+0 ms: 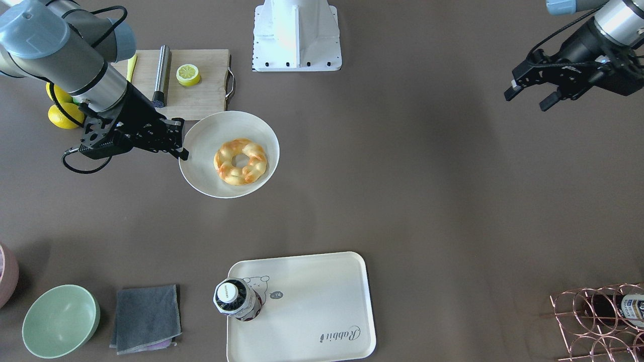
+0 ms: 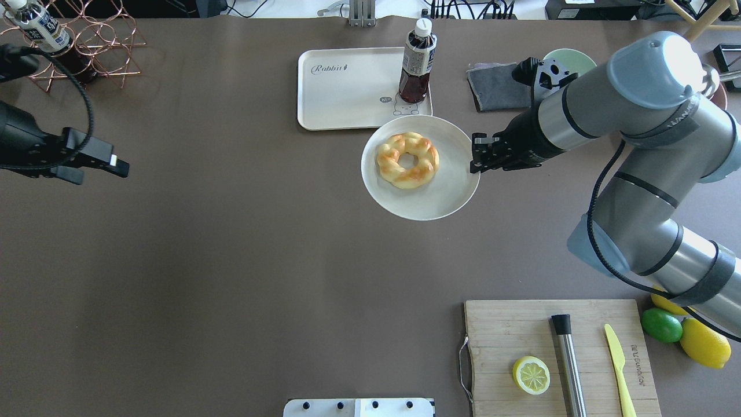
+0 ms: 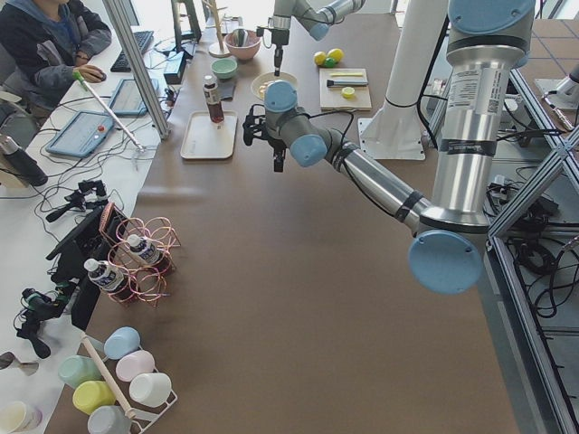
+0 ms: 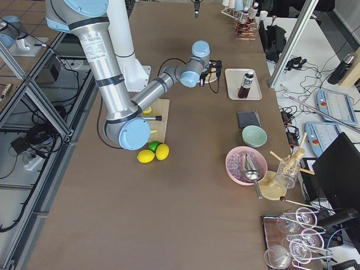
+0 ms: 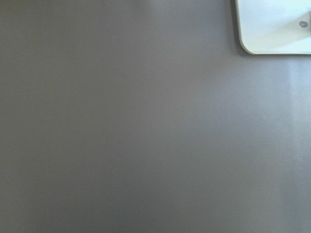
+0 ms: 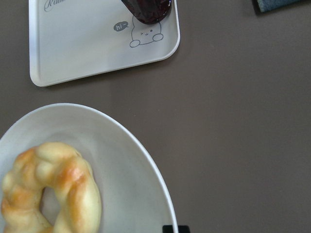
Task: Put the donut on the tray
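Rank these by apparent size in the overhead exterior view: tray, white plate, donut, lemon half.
1. tray and white plate: too alike to rank, the lifted plate being nearer the camera
2. donut
3. lemon half

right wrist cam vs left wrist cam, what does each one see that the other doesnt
Only the right wrist view shows the donut lying on the round white plate, the dark base of a bottle and a cartoon print beside it, and a corner of a grey cloth. The left wrist view shows nothing of its own; it is mostly bare surface. Both show the cream tray, only one rounded corner of it in the left wrist view, and the brown table.
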Action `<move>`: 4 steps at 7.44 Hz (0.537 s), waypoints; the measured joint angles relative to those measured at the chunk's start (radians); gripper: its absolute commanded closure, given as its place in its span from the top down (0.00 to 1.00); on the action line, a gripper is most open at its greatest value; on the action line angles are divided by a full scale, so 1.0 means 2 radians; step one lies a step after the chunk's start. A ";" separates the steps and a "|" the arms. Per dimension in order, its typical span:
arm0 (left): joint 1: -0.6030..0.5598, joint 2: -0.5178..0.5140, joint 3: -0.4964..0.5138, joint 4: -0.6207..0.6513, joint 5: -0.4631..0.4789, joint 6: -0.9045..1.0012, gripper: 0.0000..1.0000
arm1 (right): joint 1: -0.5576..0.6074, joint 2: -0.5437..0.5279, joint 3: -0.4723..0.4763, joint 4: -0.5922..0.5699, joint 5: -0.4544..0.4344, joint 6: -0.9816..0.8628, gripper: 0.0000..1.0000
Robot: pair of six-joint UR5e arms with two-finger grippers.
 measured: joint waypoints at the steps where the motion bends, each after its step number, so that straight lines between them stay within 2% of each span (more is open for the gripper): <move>1: 0.043 -0.039 0.001 0.001 0.027 -0.062 0.98 | -0.017 0.021 0.002 -0.022 -0.014 0.012 0.00; 2: 0.079 -0.072 0.003 0.009 0.052 -0.107 0.98 | -0.028 0.030 0.003 -0.029 -0.023 0.020 0.00; 4: 0.136 -0.145 0.008 0.072 0.104 -0.152 0.97 | -0.036 0.037 0.003 -0.033 -0.029 0.027 0.00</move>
